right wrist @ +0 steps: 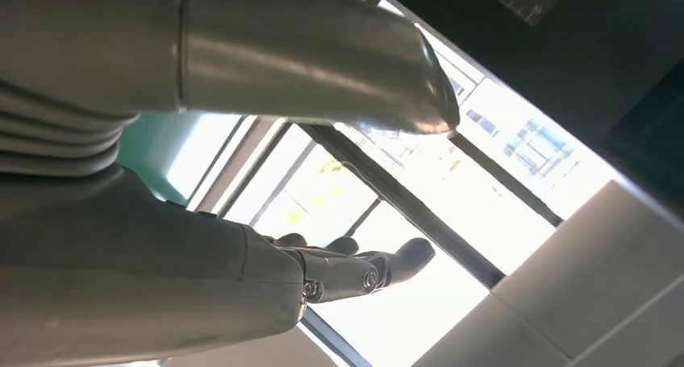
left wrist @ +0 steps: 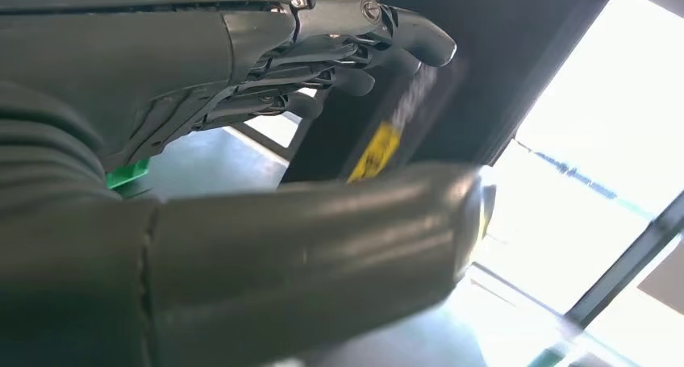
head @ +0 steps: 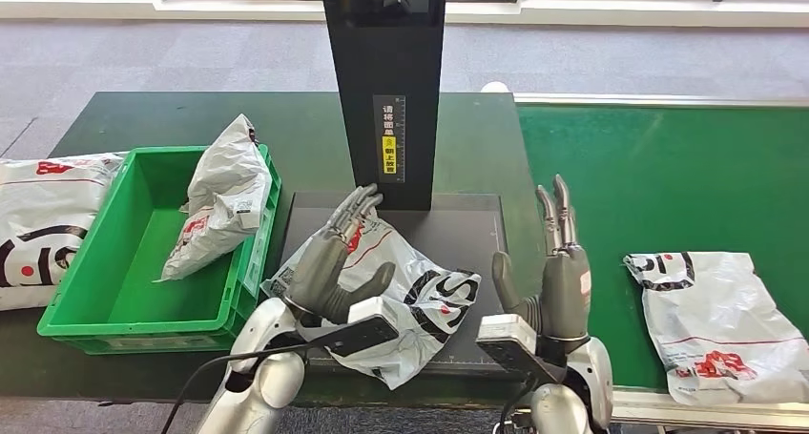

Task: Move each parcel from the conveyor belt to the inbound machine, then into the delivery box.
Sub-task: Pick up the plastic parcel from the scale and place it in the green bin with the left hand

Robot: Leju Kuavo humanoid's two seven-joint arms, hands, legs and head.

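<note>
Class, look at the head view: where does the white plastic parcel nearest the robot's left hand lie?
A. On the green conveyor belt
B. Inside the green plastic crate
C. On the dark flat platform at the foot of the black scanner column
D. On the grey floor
C: the white plastic parcel lies on the dark flat platform below the black scanner column, with the left hand over it, apart from the green plastic crate and the green conveyor belt.

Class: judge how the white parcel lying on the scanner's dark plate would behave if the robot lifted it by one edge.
The white parcel looks like a crumpled, glossy plastic bag, so it would probably sag and could slip. Lying flat, it seems unlikely to roll.
</note>
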